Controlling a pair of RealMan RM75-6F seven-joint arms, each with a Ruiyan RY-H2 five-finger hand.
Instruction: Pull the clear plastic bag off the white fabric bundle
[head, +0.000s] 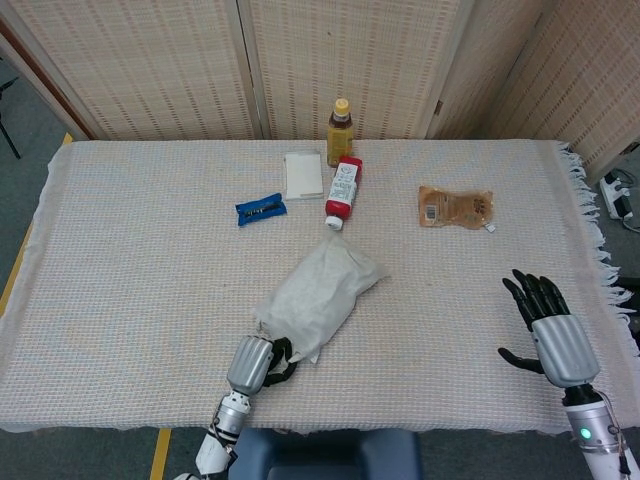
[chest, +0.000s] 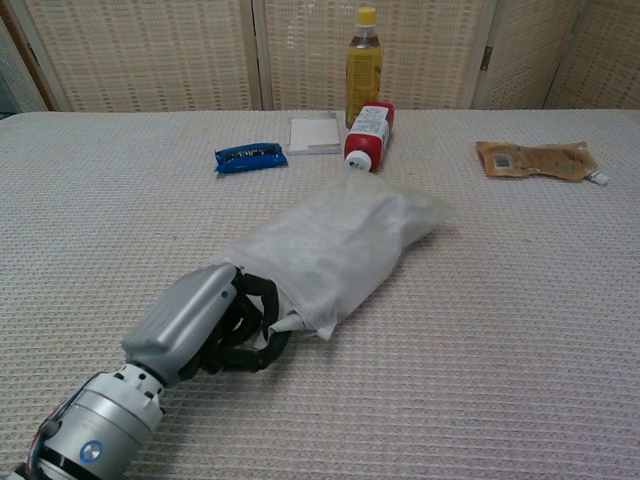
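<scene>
Now fingers (chest: 258, 318) of left hand (chest: 205, 325) curled tight on near end of clear plastic bag (chest: 335, 245), white fabric bundle (head: 312, 297) inside, lying mid-worktop (head: 140, 250). Right hand (head: 550, 330) off to the side, fingers spread wide, holding nothing.

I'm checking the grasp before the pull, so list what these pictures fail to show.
- Chest view: the left hand has fingers curled at the bagged bundle's near end; what they pinch is hidden under them.
- Head view: same spot, too small to tell.
- Clear bag versus fabric: no visible boundary in either view.
- Chest view: the right hand is outside the frame.
- Brown pouch label: too small.
</scene>
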